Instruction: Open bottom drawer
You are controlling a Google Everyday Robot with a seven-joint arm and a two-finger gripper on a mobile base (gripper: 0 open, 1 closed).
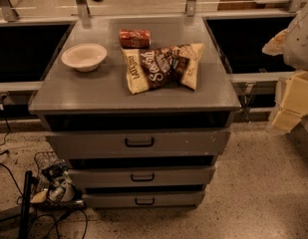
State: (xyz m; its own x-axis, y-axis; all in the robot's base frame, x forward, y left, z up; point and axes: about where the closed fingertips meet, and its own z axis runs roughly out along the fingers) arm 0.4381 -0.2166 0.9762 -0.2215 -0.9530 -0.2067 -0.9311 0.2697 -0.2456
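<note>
1. At the right edge of the view we see pale, blocky parts that are probably the gripper, hanging beside the grey cabinet well above the height of its top slab. We cannot tell whether it is released or clenched.
2. The bottom drawer is the lowest and narrowest of three grey fronts, just above the floor, with a small black bar handle at its middle. It lies well below the gripper and off to the left of it, and the two are well apart.
3. Above it sit the middle drawer and the widest top drawer, each with its own black handle. A dark gap runs over each front.
4. The cabinet's top slab overhangs all three fronts. On it stand a pale bowl at the left, a red can at the back, and a crumpled chip bag just in front of the can.
5. The speckled floor in front of the drawers and to their right is open.
6. To the left, a wire basket of small items sits close to the bottom drawer's left end. Black cables and a black post lie near it.
</note>
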